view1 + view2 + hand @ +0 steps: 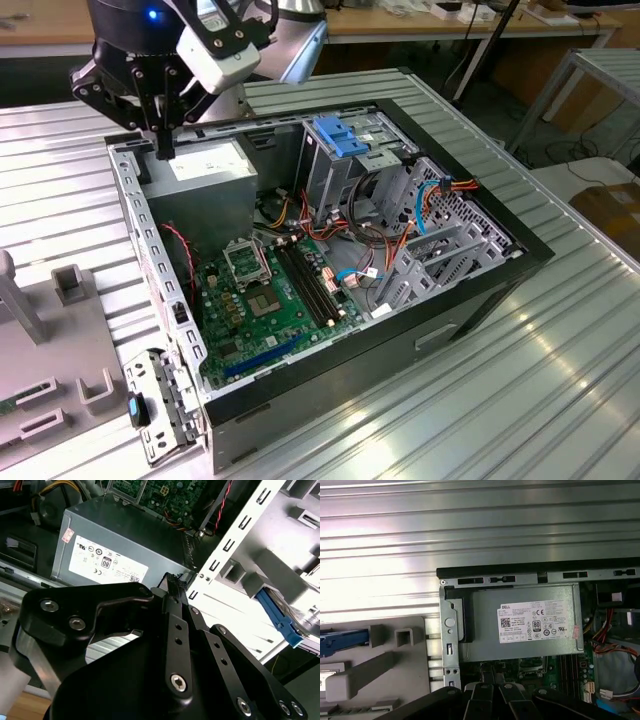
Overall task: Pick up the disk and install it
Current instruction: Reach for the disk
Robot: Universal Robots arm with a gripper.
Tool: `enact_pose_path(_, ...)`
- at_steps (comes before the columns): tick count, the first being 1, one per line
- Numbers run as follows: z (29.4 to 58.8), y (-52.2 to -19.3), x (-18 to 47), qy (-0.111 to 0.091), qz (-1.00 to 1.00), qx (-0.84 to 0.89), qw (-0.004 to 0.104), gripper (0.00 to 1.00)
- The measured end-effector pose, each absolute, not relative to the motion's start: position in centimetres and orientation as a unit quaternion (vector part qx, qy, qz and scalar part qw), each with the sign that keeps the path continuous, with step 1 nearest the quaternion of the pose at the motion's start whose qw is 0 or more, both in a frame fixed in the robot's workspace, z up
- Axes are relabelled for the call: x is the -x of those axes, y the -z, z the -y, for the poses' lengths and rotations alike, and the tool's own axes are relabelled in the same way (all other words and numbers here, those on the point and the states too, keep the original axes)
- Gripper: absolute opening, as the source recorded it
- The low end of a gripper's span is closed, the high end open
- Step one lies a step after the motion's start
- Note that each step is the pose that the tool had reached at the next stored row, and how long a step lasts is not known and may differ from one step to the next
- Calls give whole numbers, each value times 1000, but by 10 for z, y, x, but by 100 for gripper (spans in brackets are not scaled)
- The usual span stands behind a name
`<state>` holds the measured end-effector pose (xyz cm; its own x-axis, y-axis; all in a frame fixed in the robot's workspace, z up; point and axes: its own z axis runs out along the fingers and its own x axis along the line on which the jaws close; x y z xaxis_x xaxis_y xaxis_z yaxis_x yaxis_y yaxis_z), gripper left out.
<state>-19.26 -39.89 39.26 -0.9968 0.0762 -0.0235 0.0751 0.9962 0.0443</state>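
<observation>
Over the corner of the open computer case (pixel 330 395) where the power-supply box (pixel 205 165) sits, my end effector (pixel 164 150) hangs with its tips just above the box. Its fingers look pressed together with nothing between them, and both wrist views suggest the same. The disk (pixel 278 616) is outside the case, resting in the grey fixture (pixel 60 340) on the tabletop (pixel 520 400) beside the chassis wall, its blue side rail plain in the second wrist view. My worry is the case rim: it stands between the end effector and the fixture, so a low sideways move could clip it. Fingers this closed would also butt against the disk rather than straddle it, and a grip on the plastic rail alone might slip.
</observation>
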Motion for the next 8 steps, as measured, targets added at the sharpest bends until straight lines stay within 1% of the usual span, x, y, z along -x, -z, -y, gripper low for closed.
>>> enact_pose_path(5,399,-393,200,-22,-999,-38,13,11)
enact_pose_path(8,399,-392,217,-22,-999,-38,13,11)
